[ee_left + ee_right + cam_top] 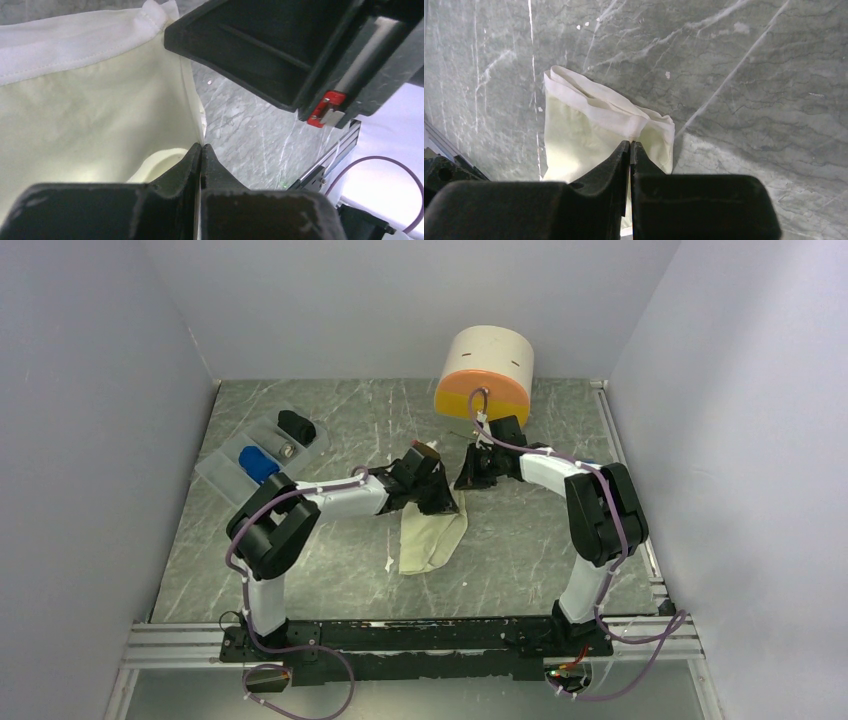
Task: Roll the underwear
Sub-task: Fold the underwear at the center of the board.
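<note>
Grey marbled counter (520,560), white walls (400,300) on three sides. We note both arms reaching toward the middle, heads close together. The left arm (345,502) comes in from the left, the right arm (545,468) from the right.

Cream underwear (430,540): mid-counter, just in front of the two heads. Its far end sits under them. The near end lies flat on the counter, pointing toward the arm bases. A white waistband (594,102) shows in the right wrist view, bunched into folds along the top edge.

Left jaws: pressed together, tips meeting, with the side edge of the cream cloth running into the seam between them. We read this as a pinch on the cloth.

Right jaws: likewise closed to a hairline, tips set on the waistband, with a fold of it caught between them.

In the left wrist view, a black housing with a small red fitting (316,114) hangs close by at upper right.

Blue underwear (258,462): a compact bundle in a clear tray (215,475) at the far left of the counter. A black bundle (296,425) sits in the last compartment, farther back. We cannot tell how tightly either is rolled.

Cream cylinder (485,355) with an orange band at its lower edge, by the back wall, behind the right arm.
</note>
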### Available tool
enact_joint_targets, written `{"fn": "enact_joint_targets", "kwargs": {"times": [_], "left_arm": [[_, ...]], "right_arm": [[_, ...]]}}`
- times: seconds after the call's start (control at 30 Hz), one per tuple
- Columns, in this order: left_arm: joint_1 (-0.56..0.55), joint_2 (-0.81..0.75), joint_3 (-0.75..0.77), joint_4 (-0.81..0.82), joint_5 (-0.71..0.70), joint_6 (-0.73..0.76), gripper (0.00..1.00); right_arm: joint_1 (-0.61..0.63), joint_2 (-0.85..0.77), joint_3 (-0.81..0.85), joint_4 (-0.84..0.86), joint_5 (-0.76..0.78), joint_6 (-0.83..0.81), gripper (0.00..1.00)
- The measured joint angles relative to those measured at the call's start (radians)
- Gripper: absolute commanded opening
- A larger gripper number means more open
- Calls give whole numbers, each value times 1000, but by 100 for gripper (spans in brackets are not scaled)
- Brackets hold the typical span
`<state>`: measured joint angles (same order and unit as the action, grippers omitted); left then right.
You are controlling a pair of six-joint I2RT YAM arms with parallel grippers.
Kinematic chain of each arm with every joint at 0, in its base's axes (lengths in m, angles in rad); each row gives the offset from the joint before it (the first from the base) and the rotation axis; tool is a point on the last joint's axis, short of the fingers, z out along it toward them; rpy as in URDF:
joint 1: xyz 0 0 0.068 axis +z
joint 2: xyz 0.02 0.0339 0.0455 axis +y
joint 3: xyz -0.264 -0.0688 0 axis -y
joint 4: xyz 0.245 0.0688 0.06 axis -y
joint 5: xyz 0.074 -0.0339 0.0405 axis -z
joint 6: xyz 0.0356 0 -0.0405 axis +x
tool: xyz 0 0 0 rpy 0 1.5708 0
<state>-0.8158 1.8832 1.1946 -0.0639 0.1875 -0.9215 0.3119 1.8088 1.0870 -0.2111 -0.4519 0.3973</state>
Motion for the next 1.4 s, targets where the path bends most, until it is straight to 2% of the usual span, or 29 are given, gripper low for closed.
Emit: {"fn": "enact_joint_targets", "kwargs": {"times": [0.53, 0.77, 0.8, 0.87, 0.93, 1.03, 1.1, 1.23, 1.4], "left_arm": [[2, 6, 51, 17, 130, -27, 5], [3, 53, 102, -9, 120, -14, 5], [3, 55, 102, -18, 112, -10, 9], [3, 59, 101, -30, 101, -5, 25], [3, 61, 100, -31, 96, 6, 39], [3, 61, 90, -18, 101, 18, 50], [3, 60, 67, 1, 107, 22, 53], [3, 31, 0, 2, 117, 43, 57], [10, -95, -64, -29, 100, 90, 64]], "right_arm": [[-6, 3, 21, -33, 6, -58, 11], [-6, 8, 29, -35, 21, -63, 13], [-6, 9, 29, -35, 23, -63, 15], [-6, 12, 29, -37, 24, -65, 22], [-6, 14, 36, -50, 27, -70, 33], [-6, 11, 38, -55, 36, -74, 46], [-6, 3, 37, -68, 50, -77, 51], [-6, -55, 26, -95, 96, -72, 52], [-10, -159, -32, -92, 145, -40, 56]]}}
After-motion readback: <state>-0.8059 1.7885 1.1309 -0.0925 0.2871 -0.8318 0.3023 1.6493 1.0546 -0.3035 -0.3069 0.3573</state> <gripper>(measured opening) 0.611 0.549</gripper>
